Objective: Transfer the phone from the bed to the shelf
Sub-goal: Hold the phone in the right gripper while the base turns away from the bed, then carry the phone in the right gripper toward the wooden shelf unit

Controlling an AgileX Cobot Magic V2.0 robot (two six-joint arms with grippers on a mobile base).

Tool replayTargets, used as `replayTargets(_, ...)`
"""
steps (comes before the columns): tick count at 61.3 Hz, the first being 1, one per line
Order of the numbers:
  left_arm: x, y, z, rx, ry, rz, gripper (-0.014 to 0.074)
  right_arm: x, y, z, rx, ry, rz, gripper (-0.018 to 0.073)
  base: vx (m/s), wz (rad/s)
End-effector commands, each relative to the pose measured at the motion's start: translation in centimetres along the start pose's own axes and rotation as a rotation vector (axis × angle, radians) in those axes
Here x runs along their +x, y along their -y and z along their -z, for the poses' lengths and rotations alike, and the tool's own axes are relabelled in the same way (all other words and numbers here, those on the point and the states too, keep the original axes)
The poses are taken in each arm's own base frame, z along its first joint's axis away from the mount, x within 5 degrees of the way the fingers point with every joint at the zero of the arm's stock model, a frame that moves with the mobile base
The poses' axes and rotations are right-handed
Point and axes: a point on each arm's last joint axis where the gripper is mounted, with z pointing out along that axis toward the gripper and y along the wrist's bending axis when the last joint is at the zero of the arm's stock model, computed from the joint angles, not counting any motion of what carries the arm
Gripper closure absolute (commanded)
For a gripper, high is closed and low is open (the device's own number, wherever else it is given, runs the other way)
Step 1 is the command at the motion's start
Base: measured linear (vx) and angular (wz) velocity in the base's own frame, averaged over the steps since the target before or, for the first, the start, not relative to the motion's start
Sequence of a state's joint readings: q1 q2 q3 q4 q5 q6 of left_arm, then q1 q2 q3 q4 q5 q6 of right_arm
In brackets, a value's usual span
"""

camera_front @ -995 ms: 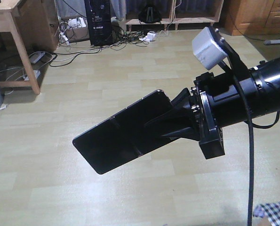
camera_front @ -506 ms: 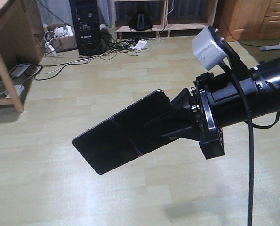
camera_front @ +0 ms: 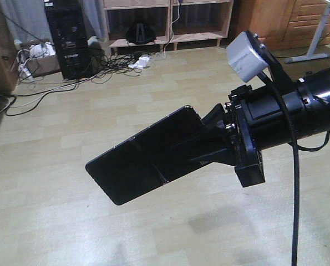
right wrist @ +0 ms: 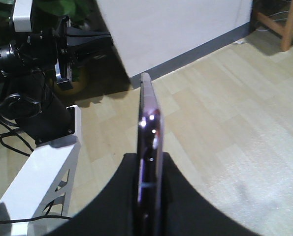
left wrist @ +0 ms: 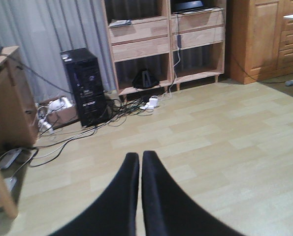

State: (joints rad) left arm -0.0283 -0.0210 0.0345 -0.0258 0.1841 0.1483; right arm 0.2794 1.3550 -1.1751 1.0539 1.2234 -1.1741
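Observation:
The phone (camera_front: 132,166), a glossy black slab with a seam across its middle, hangs tilted above the floor. My right gripper (camera_front: 182,147) is shut on its near end. The right wrist view shows the phone (right wrist: 149,110) edge-on, its pinkish rim catching light, clamped in the right gripper (right wrist: 149,158). The shelf (camera_front: 153,40) of pale wood stands at the far wall, past the phone's tip. The left wrist view shows the shelf (left wrist: 142,46) with several compartments. My left gripper (left wrist: 140,156) is shut with nothing in it, over bare floor. The bed is out of view.
A black computer tower (camera_front: 67,37) stands left of the shelf, with tangled cables (camera_front: 106,69) and a white power strip (camera_front: 138,61) on the floor. A wooden desk (left wrist: 6,103) is at the left. An orange-brown cabinet (camera_front: 273,22) stands right of the shelf.
The room has slid left in the front view. The desk has mostly left the frame and the shelf has moved toward the middle. The checked cloth at bottom right is gone. The right gripper's hold is unchanged.

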Motion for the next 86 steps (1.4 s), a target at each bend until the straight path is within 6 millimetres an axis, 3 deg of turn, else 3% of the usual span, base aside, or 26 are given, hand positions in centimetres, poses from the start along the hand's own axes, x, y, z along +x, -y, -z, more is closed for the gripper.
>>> replayTargets(1, -1.43, -0.17, 0.24, -0.01, 0.1, 0.015, 0.0595, -1.37, -1.81, 1.08, -0.067, 0.074, 0.026, 0.0562, 0.38, -0.18)
replayTargets(86, -1.43, -0.17, 0.24, -0.01, 0.1, 0.015, 0.0595, -1.37, -1.81, 1.08, -0.067, 0.074, 0.026, 0.0562, 0.38, -0.17)
